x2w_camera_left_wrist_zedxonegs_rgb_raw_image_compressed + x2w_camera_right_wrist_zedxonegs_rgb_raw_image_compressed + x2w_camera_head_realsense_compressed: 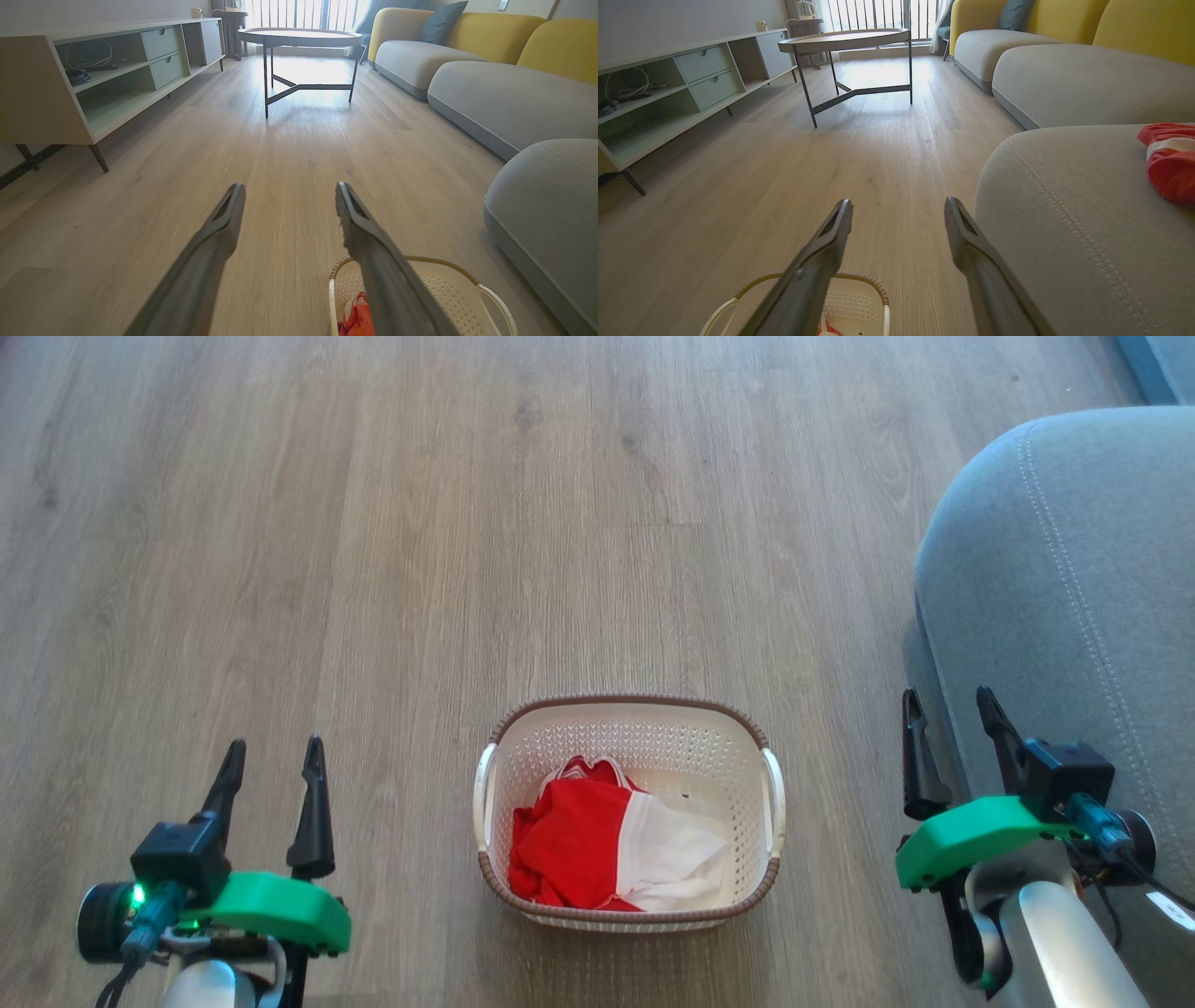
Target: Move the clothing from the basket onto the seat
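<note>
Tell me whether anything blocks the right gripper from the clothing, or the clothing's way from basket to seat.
Nothing visible does. Bare floor separates the open right gripper from the basket, whose open top exposes the clothing. Only the basket's own wall must be cleared on the way to the seat, where another red garment lies.

Streaming in bright from the window (303,11) at the far end, glaring white off the floor (308,70) under the table (299,36). Casting soft shadows beside the basket (631,700) and seat (1074,569). Bending straight lines at wrist-view edges; blurring the near fingers (201,270) slightly.
</note>
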Robot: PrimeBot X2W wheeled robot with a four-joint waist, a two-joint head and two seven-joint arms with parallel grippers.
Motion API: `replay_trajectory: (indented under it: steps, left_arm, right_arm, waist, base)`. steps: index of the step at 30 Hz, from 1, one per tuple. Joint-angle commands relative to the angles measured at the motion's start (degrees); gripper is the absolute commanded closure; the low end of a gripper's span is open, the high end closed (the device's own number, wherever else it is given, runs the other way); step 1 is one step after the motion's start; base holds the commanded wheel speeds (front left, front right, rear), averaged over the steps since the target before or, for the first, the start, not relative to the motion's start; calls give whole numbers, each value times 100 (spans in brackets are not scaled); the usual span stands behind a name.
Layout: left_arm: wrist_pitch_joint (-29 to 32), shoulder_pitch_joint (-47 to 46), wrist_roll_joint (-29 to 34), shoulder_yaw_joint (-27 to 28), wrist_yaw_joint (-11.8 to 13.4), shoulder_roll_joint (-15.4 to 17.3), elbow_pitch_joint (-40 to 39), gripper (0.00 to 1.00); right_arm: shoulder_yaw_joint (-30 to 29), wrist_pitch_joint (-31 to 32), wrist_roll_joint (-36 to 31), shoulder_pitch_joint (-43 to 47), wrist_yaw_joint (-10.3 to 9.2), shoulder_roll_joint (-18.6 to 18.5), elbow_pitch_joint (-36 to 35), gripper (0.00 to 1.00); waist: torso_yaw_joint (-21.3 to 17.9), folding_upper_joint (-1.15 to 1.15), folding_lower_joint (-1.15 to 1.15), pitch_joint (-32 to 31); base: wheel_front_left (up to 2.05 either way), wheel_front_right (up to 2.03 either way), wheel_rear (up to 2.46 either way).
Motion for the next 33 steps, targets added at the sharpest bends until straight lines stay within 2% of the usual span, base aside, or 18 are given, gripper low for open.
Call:
replay_trajectory:
  steps: [1,14,33]
  left_arm:
    - [-29,-204,-27,173,53,14,-231,0]
    - [-29,-273,-111,9,14,13,-131,0]
    - [-29,-1395,-153,-755,-108,13,420,0]
  right_arm:
    - [93,-29,-30,-91,40,44,-184,0]
    - [97,-29,-17,-235,40,65,-352,0]
    - [163,-29,-28,-1308,40,81,-921,0]
  waist:
    - [-9,0,0,13]
    - [-53,0,0,333]
    - [-380,0,0,2426]
  base:
    - [0,0,0]
    - [0,0,0]
    - [0,0,0]
